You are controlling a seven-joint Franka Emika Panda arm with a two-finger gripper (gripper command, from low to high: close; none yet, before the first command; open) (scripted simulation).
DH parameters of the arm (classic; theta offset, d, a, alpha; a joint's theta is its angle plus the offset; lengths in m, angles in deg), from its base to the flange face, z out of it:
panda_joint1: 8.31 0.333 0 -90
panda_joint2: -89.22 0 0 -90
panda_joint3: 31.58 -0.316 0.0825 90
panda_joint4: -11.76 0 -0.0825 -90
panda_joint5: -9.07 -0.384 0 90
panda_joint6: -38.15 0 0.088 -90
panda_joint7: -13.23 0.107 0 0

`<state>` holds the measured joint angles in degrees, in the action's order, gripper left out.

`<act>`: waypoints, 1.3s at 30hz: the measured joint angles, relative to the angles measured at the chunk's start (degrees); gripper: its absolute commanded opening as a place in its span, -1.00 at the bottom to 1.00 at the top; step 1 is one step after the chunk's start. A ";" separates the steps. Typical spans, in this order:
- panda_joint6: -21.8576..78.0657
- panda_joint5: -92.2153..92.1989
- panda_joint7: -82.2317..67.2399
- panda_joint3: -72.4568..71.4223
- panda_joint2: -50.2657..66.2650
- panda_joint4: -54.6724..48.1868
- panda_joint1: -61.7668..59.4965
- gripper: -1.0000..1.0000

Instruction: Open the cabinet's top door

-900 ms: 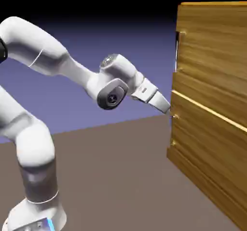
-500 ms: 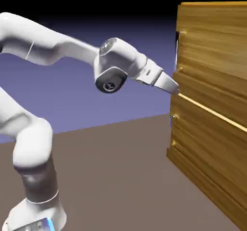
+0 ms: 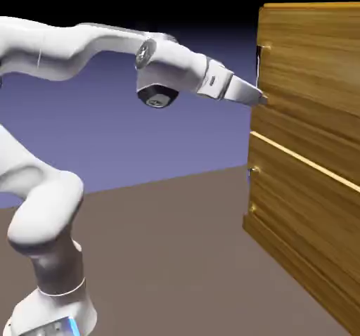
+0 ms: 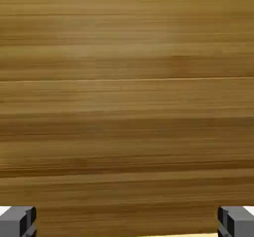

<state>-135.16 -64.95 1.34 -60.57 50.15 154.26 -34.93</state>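
Nearest in the hand view, two grey fingertips [image 4: 17,220] at the bottom corners, far apart: gripper [image 3: 260,97] spread wide, holding nothing. Between and beyond them only golden-brown wood grain, with one thin horizontal seam across the middle; no handle visible there. In the exterior view, gripper tip close against the front edge of the cabinet [image 3: 309,152], at the lower part of the top door [image 3: 306,64], above the bright seam over the lower panel. A little higher on the same edge, the short vertical handle [image 3: 259,55], dark and thin from this side. Probably still the approach. To do it well: raise toward the handle, keep the jaws wide until the bar sits between them, then close firmly and pull along the door's arc, not straight back.
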 measured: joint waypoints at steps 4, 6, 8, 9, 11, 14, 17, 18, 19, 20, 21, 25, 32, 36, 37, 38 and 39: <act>0.09 -9.97 -7.32 -3.90 -0.86 -2.49 -3.68 0.00; 0.14 -14.95 -10.98 -5.86 -1.30 -3.74 -5.52 0.00; 0.19 -19.94 -14.64 -7.81 -1.73 -4.98 -7.36 0.00; 0.21 -22.43 -16.47 -8.78 -1.94 -5.61 -8.28 0.00; 0.26 -27.41 -20.13 -10.74 -2.38 -6.85 -10.12 0.00; 0.33 -34.89 -25.62 -13.66 -3.03 -8.72 -12.88 0.00; 0.40 -42.37 -31.10 -16.59 -3.67 -10.59 -15.64 0.00; 0.42 -44.86 -32.93 -17.57 -3.89 -11.21 -16.56 0.00; 0.44 -47.35 -34.76 -18.54 -4.11 -11.84 -17.48 0.00; 0.47 -49.84 -36.59 -19.52 -4.32 -12.46 -18.40 0.00; 0.49 -52.34 -38.42 -20.50 -4.54 -13.08 -19.31 0.00; 0.59 -62.31 -45.74 -24.40 -5.40 -15.58 -22.99 0.00; 0.75 -79.75 -58.55 -31.23 -6.91 -19.94 -29.43 0.00; 0.82 -87.70 -64.39 -34.35 -7.60 -21.92 -32.37 0.00; 0.82 -87.70 -64.39 -34.35 -7.60 -21.92 -32.37 0.00; 0.93 -87.82 -64.44 -35.89 -7.04 -23.46 -34.54 0.00; 1.02 -87.92 -64.48 -37.27 -6.53 -24.84 -36.49 0.00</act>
<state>-134.14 -152.87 -63.14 -97.84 43.61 129.42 -71.42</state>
